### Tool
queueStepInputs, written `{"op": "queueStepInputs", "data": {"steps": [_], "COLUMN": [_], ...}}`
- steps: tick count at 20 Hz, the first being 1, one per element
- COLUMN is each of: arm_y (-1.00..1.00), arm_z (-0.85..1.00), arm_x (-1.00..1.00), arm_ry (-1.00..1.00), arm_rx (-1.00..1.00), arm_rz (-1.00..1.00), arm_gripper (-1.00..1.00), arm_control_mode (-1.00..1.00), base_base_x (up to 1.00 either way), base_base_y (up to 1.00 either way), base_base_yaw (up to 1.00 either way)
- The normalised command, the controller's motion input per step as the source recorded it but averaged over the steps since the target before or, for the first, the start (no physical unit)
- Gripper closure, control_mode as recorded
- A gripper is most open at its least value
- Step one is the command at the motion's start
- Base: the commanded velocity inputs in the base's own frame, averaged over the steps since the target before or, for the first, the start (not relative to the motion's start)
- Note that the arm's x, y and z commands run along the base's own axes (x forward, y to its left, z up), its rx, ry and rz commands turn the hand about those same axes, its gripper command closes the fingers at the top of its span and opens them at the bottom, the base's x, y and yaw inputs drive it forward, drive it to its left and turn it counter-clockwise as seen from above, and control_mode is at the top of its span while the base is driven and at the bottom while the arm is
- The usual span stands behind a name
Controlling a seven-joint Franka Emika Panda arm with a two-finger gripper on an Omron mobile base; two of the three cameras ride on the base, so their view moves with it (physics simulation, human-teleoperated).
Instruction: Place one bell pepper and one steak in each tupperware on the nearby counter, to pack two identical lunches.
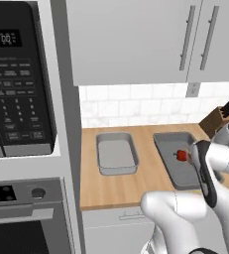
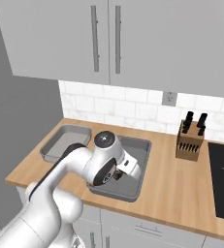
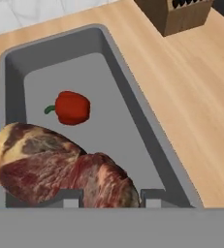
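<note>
A light tan wood-grain tabletop [image 1: 121, 186] is running along a wall of white square tiles [image 1: 136, 106], with pale grey wall cabinets [image 2: 108, 38] hanging above it and grey drawer fronts sitting under its front edge. At the tabletop's left end a tall grey unit is standing with a black microwave [image 1: 17, 79] set in it and an oven [image 1: 22, 218] below; toward the right end a wooden knife block [image 2: 190, 140] is standing near the tiled back edge, and a black cooktop [image 2: 222, 179] is lying just beyond it. Two grey tupperware trays are resting side by side on the tabletop, apart from each other. The left tupperware [image 1: 117, 168] is lying near the left end. The right tupperware [image 3: 133, 111] is lying toward the middle, its long side running from the back edge to the front edge, and a red bell pepper [image 3: 72, 107] with a green stem is lying on its floor. The claw [image 3: 106, 198] is hanging over the front end of this tray, its jaws clamping wide around a marbled red steak [image 3: 60, 169], which is sitting above the tray floor just beside the pepper and apart from it. The white arm [image 2: 84, 167] is reaching over the tabletop's front edge.
</note>
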Motion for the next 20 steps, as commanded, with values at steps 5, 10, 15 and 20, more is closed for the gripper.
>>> {"op": "queueStepInputs", "data": {"steps": [5,10,15,20], "arm_y": [-0.14,0.0,0.0,0.0], "arm_z": [-0.26,-0.02,-0.32,-0.45], "arm_x": [0.14,0.37,0.32,0.23], "arm_ry": [0.04,0.0,0.0,0.0], "arm_rx": [0.0,0.01,0.0,0.0], "arm_rz": [0.01,0.19,0.21,0.12], "arm_gripper": [1.0,1.0,1.0,-1.0], "arm_control_mode": [-1.0,-1.0,-1.0,-1.0], "base_base_x": [0.0,0.0,0.0,0.0], "base_base_y": [0.0,0.0,0.0,0.0], "base_base_yaw": [0.0,0.0,0.0,0.0]}}
